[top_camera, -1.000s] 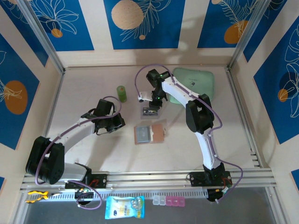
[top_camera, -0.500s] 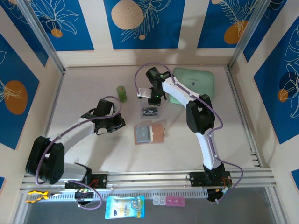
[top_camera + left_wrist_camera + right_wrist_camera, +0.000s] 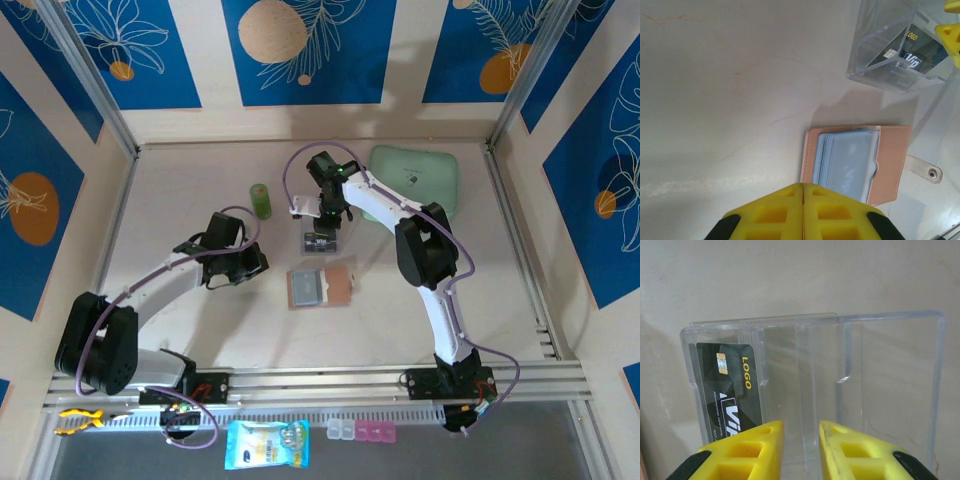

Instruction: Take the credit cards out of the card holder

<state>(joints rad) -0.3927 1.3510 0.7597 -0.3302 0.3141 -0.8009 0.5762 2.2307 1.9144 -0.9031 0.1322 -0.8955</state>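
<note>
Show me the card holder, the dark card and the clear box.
card holder (image 3: 892,162): left wrist view, on its tan flap.
dark card (image 3: 730,390): right wrist view, on its printed face.
clear box (image 3: 890,375): right wrist view, on its bare right compartment.

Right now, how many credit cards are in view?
1: the dark card in the clear box, at its left end in the right wrist view. More may hide in the card holder sleeves.

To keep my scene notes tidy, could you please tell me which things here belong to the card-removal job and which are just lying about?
Belong to the job:
card holder, lying open
dark credit card
clear tray holding that card

Just lying about:
green cylinder
mint-green pouch
blue packet
small pink boxes
</note>
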